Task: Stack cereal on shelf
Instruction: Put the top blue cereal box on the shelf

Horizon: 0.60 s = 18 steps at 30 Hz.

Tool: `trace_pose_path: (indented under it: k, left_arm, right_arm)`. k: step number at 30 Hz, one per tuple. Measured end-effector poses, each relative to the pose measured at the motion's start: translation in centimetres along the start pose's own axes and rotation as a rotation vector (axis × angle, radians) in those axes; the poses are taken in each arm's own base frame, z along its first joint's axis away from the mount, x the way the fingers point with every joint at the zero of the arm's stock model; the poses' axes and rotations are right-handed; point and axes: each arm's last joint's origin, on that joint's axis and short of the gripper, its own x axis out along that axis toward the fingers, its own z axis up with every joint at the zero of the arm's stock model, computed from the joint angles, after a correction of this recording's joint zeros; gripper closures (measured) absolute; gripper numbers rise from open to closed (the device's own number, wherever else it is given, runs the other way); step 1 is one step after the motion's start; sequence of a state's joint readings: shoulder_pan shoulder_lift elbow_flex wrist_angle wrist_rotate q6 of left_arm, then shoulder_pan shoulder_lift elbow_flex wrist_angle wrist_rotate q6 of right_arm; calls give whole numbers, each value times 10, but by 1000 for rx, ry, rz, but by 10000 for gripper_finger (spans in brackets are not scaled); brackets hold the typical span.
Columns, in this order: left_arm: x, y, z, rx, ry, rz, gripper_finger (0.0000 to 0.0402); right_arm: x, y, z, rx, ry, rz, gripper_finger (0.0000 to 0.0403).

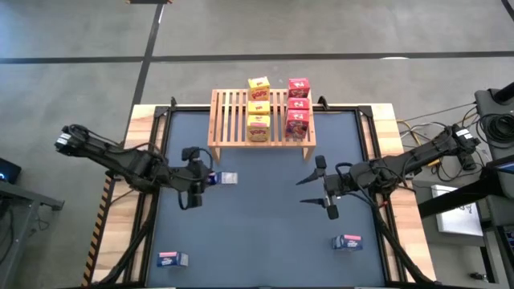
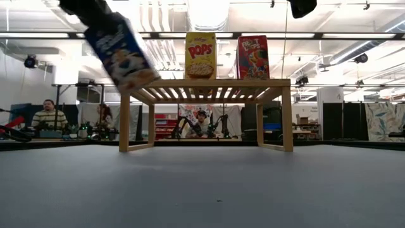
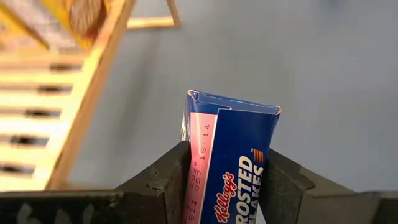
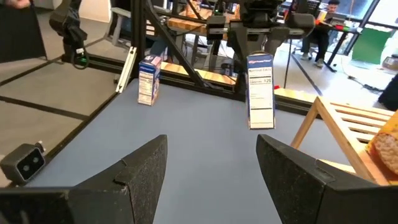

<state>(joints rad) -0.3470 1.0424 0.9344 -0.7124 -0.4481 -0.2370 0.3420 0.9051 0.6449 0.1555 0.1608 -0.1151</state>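
Observation:
The light wooden shelf (image 1: 261, 116) stands at the table's far middle. Three yellow cereal boxes (image 1: 259, 104) and three red ones (image 1: 298, 104) stand on its slats in two rows; the front ones show in the low view (image 2: 200, 56) (image 2: 253, 57). My left gripper (image 1: 210, 178) is left of centre, in front of the shelf, shut on a blue cereal box (image 3: 233, 155). My right gripper (image 1: 303, 191) hovers open, right of centre, holding nothing. Two more blue boxes (image 1: 173, 258) (image 1: 348, 242) rest on the table near its front edge. My left gripper pinches the blue box between its two fingers (image 3: 168, 180), one on each opposite side of the box's upper part. The fingers come from the table's left, slanting down. The box sticks out past the fingertips, tilted and lifted clear of the table (image 2: 120, 50).
The slats left of the yellow row (image 1: 233, 116) are bare. The dark table mat (image 1: 265, 233) is open between the two arms. A black frame rail (image 1: 161, 128) runs along the table's sides. People sit in the room beyond the table (image 2: 49, 117).

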Motion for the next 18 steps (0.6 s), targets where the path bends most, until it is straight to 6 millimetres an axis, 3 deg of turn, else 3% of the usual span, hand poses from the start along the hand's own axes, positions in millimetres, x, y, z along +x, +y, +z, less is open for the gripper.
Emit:
trace_pose_path:
  k: [10, 18]
  left_arm:
    - [22, -16, 27, -6, -207, 25, 260]
    - [39, -23, 27, -1, -172, 37, 260]
  right_arm:
    - [14, 2, -8, -37, 19, -20, 165]
    - [35, 3, -21, -46, 67, -134, 165]
